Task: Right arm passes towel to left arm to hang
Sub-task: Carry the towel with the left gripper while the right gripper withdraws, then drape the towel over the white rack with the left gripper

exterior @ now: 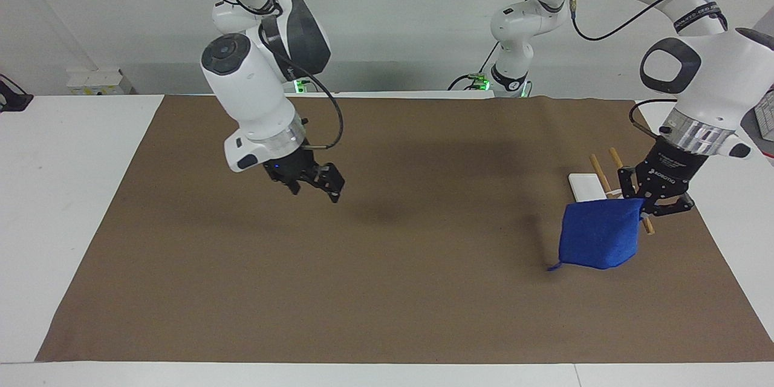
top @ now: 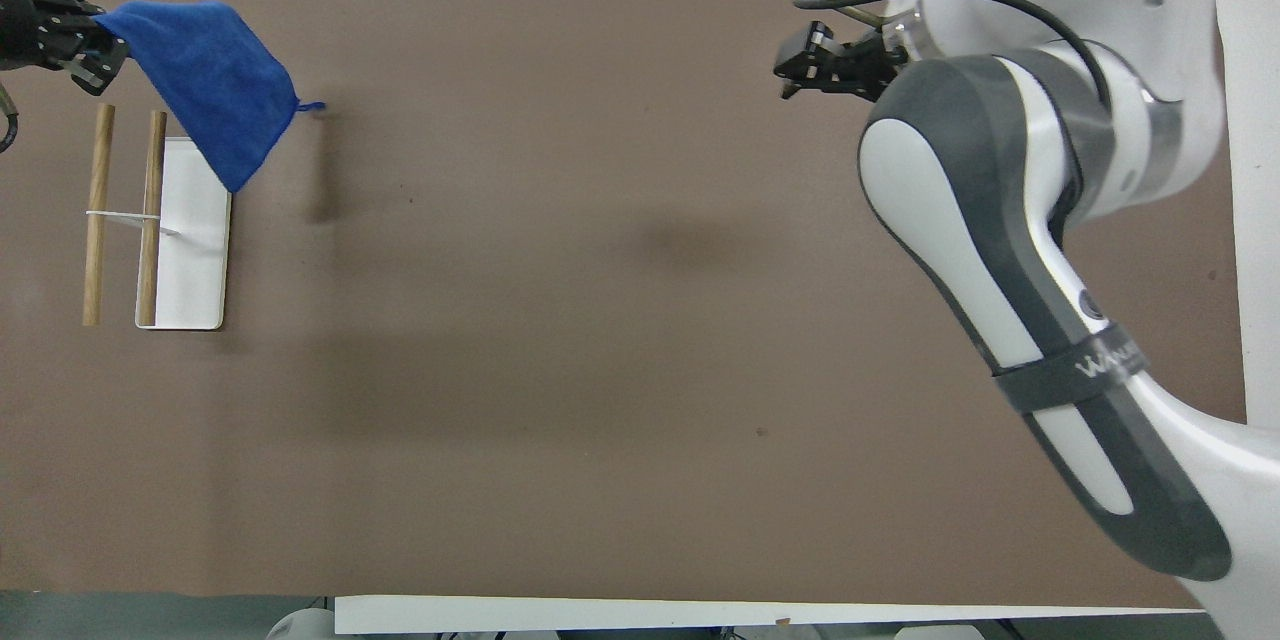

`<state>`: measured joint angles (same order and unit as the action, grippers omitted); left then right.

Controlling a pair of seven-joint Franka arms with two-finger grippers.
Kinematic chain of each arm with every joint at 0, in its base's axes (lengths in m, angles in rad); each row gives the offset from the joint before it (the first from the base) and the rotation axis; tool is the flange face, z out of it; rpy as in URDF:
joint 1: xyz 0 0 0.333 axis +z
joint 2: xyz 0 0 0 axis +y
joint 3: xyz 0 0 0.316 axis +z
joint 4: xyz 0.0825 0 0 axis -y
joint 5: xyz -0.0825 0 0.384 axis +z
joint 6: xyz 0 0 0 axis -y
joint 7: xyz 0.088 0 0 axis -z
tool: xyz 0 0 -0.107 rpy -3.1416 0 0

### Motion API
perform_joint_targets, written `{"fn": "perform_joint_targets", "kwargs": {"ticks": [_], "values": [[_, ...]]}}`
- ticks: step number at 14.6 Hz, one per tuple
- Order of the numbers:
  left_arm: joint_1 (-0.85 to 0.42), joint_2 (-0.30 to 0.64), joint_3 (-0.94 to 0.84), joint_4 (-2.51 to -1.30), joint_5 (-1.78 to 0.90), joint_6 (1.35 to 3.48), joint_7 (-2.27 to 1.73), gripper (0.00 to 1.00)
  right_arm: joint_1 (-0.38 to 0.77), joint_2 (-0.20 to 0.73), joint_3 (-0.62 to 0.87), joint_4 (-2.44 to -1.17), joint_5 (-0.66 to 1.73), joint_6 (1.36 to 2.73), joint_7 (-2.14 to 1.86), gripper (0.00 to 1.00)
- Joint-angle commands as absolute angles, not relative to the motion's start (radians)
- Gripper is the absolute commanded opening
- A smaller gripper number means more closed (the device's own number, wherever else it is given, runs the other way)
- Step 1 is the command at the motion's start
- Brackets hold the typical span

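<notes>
My left end effector (exterior: 656, 208) was clamped on one corner of the towel (exterior: 598, 234); it hung limp, light and floppy over the rack (top: 150, 220). Right end effector (exterior: 314, 180) was moving away, fingers apart.

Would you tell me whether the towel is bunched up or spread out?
Spread out: the towel hangs flat from one corner in the left end effector.

The towel (exterior: 598, 234) hangs over the rack (top: 150, 230) at the left arm's table end.
</notes>
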<state>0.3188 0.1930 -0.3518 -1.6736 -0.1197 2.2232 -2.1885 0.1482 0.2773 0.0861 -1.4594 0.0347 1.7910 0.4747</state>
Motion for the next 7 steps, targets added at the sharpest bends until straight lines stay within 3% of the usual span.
{"fn": "perform_joint_targets", "kwargs": {"ticks": [1,7], "values": [[0.347,0.143,-0.368,-1.729,-0.060,2.230,-2.327,0.00,0.057,0.178,0.095,-1.474,-0.051,1.663,0.292,1.00],[0.334,0.015,-0.365,-1.908,-0.058,2.279,-2.295,0.00,-0.060,0.023,0.091,-1.448,-0.095,1.440,0.207,1.00]]}}
